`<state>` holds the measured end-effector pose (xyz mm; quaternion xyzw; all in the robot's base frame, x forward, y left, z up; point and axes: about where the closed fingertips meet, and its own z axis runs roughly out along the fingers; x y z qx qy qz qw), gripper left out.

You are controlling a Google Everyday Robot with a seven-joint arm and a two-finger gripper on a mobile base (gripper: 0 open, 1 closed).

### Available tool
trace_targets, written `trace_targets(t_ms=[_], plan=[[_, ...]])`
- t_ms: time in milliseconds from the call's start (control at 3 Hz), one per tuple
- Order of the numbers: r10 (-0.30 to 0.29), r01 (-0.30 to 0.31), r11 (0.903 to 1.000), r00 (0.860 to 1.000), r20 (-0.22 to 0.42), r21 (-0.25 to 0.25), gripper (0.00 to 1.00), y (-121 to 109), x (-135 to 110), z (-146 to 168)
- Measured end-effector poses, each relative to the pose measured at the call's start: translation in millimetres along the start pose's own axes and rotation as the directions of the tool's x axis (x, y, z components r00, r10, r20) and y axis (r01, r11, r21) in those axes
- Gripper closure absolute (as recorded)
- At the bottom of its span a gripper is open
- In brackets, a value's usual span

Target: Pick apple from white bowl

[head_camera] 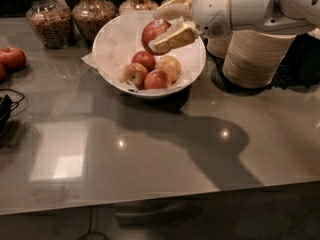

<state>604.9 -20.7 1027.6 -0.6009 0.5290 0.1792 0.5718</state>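
My gripper (161, 28) comes in from the upper right and is shut on the red apple (153, 32), holding it lifted above the back of the white bowl (114, 79). The bowl stands on the grey counter at centre back, lined with crumpled white paper. Several other apples stay in it: a darker red one (144, 60), a pale yellow one (170, 66), a yellow-red one (133, 74) and a red one (156, 79). My white arm (250, 6) hides the bowl's far right rim.
Stacks of tan disposable bowls (255, 56) stand right of the bowl. Glass jars of nuts (46, 20) line the back edge. Two loose apples (12, 58) lie at the far left, with a black cable (6, 109) below them. The counter's front edge (160, 196) runs across the bottom.
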Motion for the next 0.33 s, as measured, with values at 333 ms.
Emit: trace_targets(t_ms=[333], plan=[[0.000, 0.000, 1.0000, 1.000, 0.000, 0.000, 1.00, 0.0, 0.0, 0.0]])
